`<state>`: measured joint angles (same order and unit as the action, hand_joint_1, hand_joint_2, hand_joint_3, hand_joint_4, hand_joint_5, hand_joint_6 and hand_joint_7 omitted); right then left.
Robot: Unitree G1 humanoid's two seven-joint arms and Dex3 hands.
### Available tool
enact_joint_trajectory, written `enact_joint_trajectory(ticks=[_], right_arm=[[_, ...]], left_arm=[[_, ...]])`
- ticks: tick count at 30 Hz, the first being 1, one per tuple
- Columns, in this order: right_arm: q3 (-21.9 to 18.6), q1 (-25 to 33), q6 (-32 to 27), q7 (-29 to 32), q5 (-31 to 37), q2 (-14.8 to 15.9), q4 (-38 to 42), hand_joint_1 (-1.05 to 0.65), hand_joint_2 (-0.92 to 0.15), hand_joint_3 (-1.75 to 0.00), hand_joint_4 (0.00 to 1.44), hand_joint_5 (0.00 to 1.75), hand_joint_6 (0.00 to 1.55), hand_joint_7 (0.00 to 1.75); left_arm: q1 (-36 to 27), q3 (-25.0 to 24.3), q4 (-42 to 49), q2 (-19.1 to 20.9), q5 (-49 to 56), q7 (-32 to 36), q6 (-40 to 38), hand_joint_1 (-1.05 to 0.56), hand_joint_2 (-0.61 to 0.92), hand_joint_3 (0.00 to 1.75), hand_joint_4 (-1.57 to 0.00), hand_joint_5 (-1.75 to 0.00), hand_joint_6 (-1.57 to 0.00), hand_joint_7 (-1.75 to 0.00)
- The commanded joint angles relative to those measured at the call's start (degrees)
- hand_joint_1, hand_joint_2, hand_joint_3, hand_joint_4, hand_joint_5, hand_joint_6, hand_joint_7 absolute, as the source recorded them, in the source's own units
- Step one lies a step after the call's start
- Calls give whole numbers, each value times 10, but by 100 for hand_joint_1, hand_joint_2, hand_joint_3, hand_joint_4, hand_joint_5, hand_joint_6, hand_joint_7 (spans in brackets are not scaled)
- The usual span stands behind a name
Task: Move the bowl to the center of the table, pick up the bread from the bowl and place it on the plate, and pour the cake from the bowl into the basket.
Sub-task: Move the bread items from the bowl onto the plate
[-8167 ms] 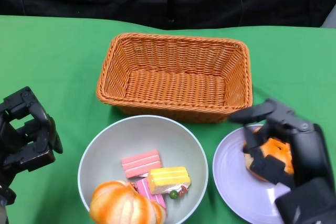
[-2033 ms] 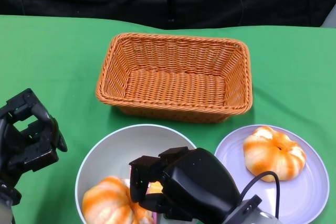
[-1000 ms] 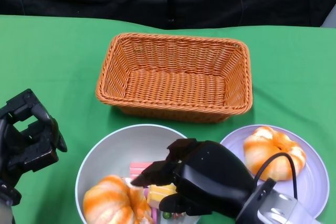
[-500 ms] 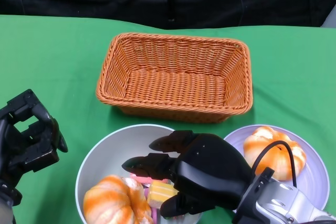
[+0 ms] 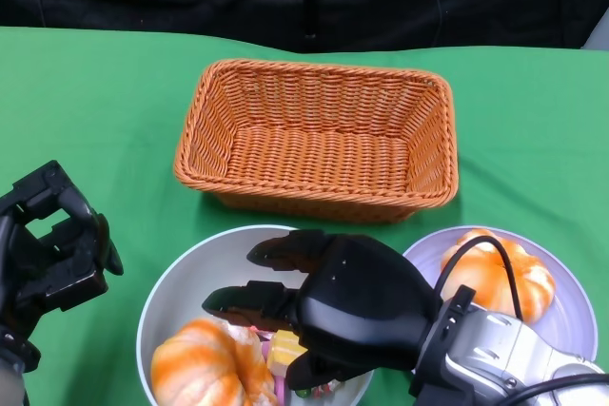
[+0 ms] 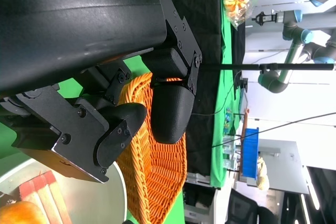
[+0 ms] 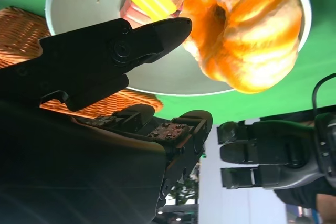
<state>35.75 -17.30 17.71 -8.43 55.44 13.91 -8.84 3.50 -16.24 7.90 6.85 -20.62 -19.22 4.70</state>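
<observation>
While the right hand (image 5: pixel 324 316) hovers with fingers spread, holding nothing, over the bowl (image 5: pixel 190 278) at lower centre, its grab may catch the cake (image 5: pixel 290 349) beside the bread (image 5: pixel 205 368); the left hand (image 5: pixel 48 249), lower left, seems curled and empty.

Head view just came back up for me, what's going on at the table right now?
The right hand is reaching over the bowl with fingers spread, holding nothing, toward the bread that lies in it beside the cake pieces. Another bread already sits on the plate. The left hand is beside the bowl, holding nothing, fingers curled. The basket behind the bowl has nothing in it, so the pour is not yet done.
</observation>
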Motion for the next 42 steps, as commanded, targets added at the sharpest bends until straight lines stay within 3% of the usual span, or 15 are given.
enact_joint_trajectory(ticks=[1,7,13,14,16,18,20,23,24,27,29,35,38,42], right_arm=[[4,-27,6,-16,6,2,4,-69,-91,-1,38,2,41,0],[14,-56,26,-2,11,-8,24,-70,-92,-2,40,3,42,1],[22,-81,39,5,25,-16,36,-74,-92,-5,42,4,39,0],[22,-85,43,13,24,-18,40,-73,-92,-5,43,5,40,0],[22,-94,52,23,19,-24,50,-70,-92,-5,45,5,41,1],[22,-101,54,19,16,-28,54,-68,-92,-4,45,6,41,1],[25,-110,53,8,21,-29,54,-68,-92,-3,44,5,40,0],[29,-120,56,11,24,-33,62,-69,-92,-2,46,6,41,1],[31,-123,58,13,25,-34,64,-69,-92,-2,46,6,41,0],[35,-131,59,8,26,-36,68,-71,-91,-1,43,4,38,0],[36,-134,62,9,25,-36,69,-72,-91,-1,43,4,38,0],[36,-128,67,8,20,-34,67,-73,-88,0,45,5,38,0],[36,-122,63,3,20,-34,64,-76,-89,0,44,5,37,0],[35,-115,61,1,19,-32,63,-77,-91,-1,42,4,36,0]], left_arm=[[-5,1,-17,4,12,29,-15,-5,52,118,-95,-175,-80,-171],[-1,-6,-32,5,-29,23,-66,-4,57,102,-95,-175,-78,-167],[0,-20,-85,3,-113,53,-203,-25,50,102,-95,-175,-77,-172],[0,-22,-98,7,-126,61,-236,-28,51,101,-95,-175,-76,-173],[17,-61,-105,14,-239,99,-373,-33,59,95,-89,-175,-67,-174],[30,-92,-101,22,-323,121,-463,-43,77,67,-77,-175,-45,-175],[19,-87,-114,10,-299,107,-418,-42,87,52,-72,-175,-42,-175],[-7,-34,-126,14,-160,74,-269,-29,82,43,-83,-175,-60,-175],[-9,-27,-125,15,-139,77,-254,-26,81,42,-85,-175,-62,-175],[0,-45,-136,3,-172,124,-314,-28,81,41,-89,-175,-68,-175],[3,-52,-134,-4,-191,116,-320,-31,88,43,-88,-175,-66,-175],[-5,-8,-79,18,-58,48,-149,-24,73,41,-91,-175,-74,-168],[-9,-4,-75,14,-42,41,-122,-23,53,68,-91,-175,-81,-155],[-19,-2,-98,9,-40,48,-130,-23,60,67,-88,-175,-80,-157]])
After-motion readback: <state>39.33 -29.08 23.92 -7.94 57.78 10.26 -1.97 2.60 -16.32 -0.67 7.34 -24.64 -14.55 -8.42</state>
